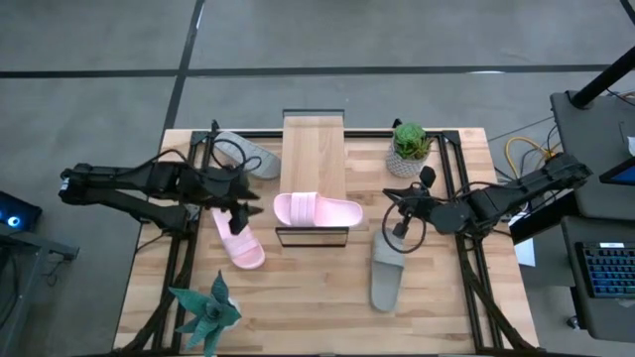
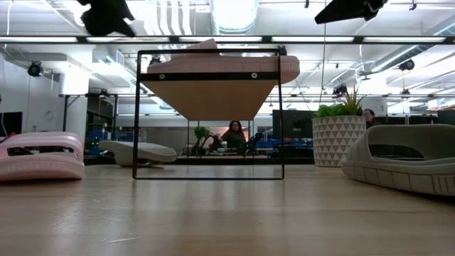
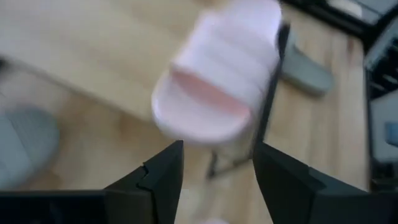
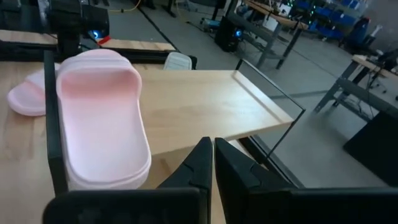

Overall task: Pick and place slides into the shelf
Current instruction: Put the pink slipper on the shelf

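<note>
We are looking down on a light wooden tabletop (image 1: 327,297) where a long rectangular shelf (image 1: 314,149) with a pale wood plank top and thin black metal frame is standing in the middle. One pale pink rubbery slide (image 1: 317,209) is lying crosswise on the near end of the plank, its ends hanging over both sides. A second pale pink slide (image 1: 238,239) is resting on the table just left of the shelf, and a grey slide (image 1: 248,154) is lying farther back on the same side. The other grey slide (image 1: 388,273) is sitting on the table to the right of the shelf, near the front.

Our left gripper (image 1: 241,210) is hovering above the table beside the shelved pink slide; in the left wrist view its dark fingers (image 3: 163,177) are partly open with nothing between them. Our right gripper (image 1: 397,213) is hanging over the table right of the shelf, and in the right wrist view its fingers (image 4: 200,163) are pressed narrowly together, holding nothing.

A small green plant in a white patterned pot (image 1: 409,149) is standing at the back right, and a spiky teal plant (image 1: 205,312) is sitting at the front left corner.
</note>
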Tool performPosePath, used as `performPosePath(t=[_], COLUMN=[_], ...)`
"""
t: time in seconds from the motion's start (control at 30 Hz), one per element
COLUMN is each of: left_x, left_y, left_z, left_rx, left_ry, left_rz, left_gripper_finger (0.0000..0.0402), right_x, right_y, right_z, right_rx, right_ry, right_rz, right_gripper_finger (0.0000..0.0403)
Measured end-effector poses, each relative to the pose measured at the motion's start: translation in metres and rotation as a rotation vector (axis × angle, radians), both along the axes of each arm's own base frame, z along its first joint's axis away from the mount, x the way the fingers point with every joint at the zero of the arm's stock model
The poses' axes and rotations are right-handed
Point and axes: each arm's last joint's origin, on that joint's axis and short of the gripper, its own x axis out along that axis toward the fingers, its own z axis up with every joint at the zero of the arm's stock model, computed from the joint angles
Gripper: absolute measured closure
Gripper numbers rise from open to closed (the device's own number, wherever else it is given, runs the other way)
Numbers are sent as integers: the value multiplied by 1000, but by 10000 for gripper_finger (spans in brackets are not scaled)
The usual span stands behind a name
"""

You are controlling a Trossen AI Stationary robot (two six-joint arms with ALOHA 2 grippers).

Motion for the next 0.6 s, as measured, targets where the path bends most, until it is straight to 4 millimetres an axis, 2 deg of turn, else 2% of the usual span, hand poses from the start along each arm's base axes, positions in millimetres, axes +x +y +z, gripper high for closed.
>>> performPosePath(t=[0.13, 0.27, 0.43, 0.6], left_x=[-8, -14, -10, -3], left_y=[0, 1, 2, 17], left_z=[-13, -23, -27, -39], left_rx=[-87, -99, -84, -72], left_ry=[150, 297, 330, 401], left_rz=[62, 111, 109, 169], left_gripper_finger=[226, 227, 227, 227], right_x=[0, 0, 1, 2], right_y=[0, 0, 0, 1], right_z=[-7, -14, -25, -35], right_rx=[-7, -11, -21, -51], right_ry=[4, 12, 1, -30], right_rz=[3, 3, 9, 27], right_gripper_finger=[394, 394, 394, 394])
